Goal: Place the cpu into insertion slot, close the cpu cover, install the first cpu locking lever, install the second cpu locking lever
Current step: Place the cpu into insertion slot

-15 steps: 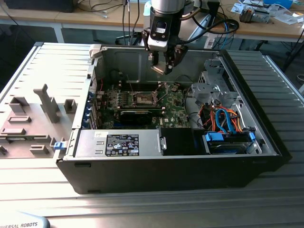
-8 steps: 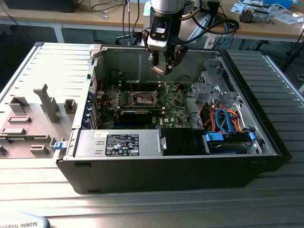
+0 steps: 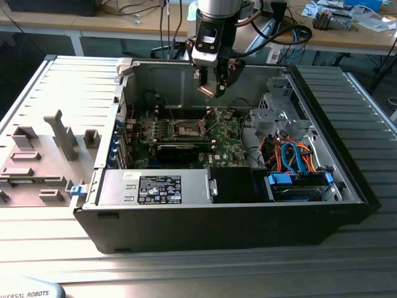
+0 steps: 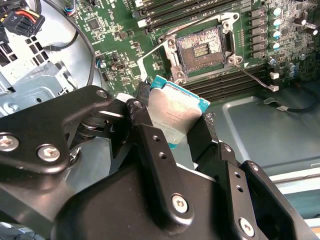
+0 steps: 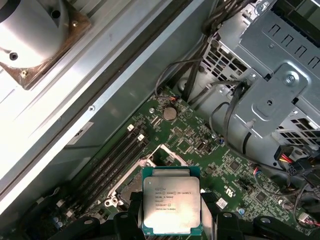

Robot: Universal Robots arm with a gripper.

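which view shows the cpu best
The first wrist view: the cpu faces the camera, its metal top in full. The second wrist view shows it tilted, partly behind the hand. In the exterior view it's too small to tell.

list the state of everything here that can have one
gripper, shut on the cpu
cpu, held above the motherboard, not seated
insertion slot, empty, contacts exposed
locking lever, looks unlatched
computer case, open, side panel off
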